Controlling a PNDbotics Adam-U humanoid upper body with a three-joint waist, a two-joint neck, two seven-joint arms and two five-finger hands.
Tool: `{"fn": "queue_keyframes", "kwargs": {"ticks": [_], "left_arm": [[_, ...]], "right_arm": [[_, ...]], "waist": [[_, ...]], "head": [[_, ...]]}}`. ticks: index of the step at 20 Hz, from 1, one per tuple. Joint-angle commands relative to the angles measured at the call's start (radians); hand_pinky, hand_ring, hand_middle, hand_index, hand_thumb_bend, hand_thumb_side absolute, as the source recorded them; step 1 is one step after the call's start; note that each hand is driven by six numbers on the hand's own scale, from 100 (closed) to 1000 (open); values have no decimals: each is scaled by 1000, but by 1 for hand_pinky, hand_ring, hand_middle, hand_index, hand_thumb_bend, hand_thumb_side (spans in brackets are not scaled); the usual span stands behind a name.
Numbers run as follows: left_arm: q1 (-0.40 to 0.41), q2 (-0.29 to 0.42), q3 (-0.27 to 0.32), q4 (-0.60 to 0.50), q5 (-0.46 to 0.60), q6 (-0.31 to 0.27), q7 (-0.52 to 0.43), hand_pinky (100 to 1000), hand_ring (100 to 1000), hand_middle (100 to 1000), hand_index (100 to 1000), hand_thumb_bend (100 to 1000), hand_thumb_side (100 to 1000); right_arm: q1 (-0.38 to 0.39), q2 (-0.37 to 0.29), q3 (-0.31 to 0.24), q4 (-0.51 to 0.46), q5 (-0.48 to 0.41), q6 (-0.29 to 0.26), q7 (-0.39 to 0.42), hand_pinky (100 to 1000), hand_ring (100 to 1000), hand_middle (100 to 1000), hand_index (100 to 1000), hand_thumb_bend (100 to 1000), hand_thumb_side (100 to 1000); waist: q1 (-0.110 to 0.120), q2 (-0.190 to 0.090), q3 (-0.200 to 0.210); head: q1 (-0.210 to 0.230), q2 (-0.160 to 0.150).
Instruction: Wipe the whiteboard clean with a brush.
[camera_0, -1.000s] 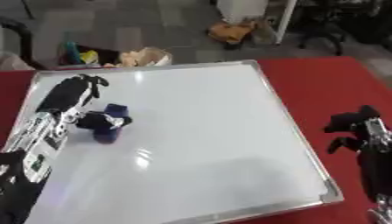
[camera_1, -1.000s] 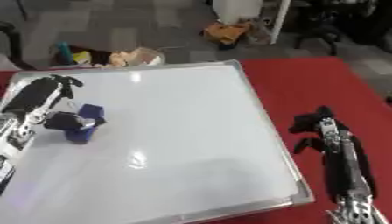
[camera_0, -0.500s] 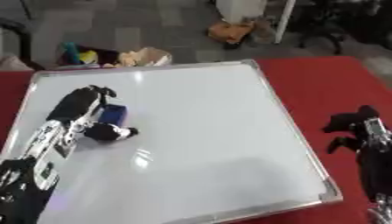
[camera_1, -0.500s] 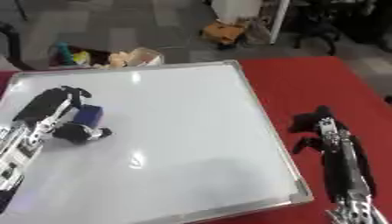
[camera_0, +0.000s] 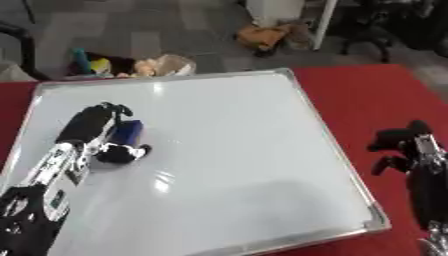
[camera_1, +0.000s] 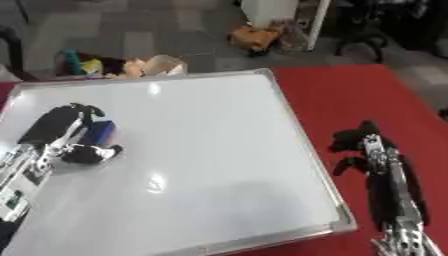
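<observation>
We see the left hand (camera_0: 92, 131) on the left part of the whiteboard (camera_0: 227, 150), its fingers and thumb curled around the blue brush (camera_0: 125, 134), which lies on the board. The right hand (camera_1: 363, 145) hovers over the red desk (camera_0: 376, 100) beside the board, fingers curled, holding nothing.

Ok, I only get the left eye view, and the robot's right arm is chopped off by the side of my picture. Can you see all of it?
Observer: Yes. In the right eye view the black right hand and its forearm show at full width, with red table on both sides.
Operator: What's lower down that arm?
Observer: A silver part of the arm, right at the bottom edge of the picture.
</observation>
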Motion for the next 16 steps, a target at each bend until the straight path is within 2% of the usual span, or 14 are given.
{"fn": "queue_keyframes", "kwargs": {"ticks": [1,7,16], "left_arm": [[1,5,3,7,-1,0,-5,415,659,543,810,733,468],[9,9,3,-29,0,8,-14,414,663,549,812,841,531],[25,25,8,-102,-14,39,-20,428,666,560,818,907,582]], "right_arm": [[-4,-8,-5,-22,2,-1,1,327,584,504,609,100,951],[-4,-9,-6,-22,1,-3,0,327,584,504,609,100,950],[-3,-12,-8,-22,0,-4,0,327,584,504,609,100,949]], "waist": [[-3,-13,0],[-4,-15,1],[-3,-18,3]], "head": [[-2,-2],[-2,-2],[-4,-5]]}}
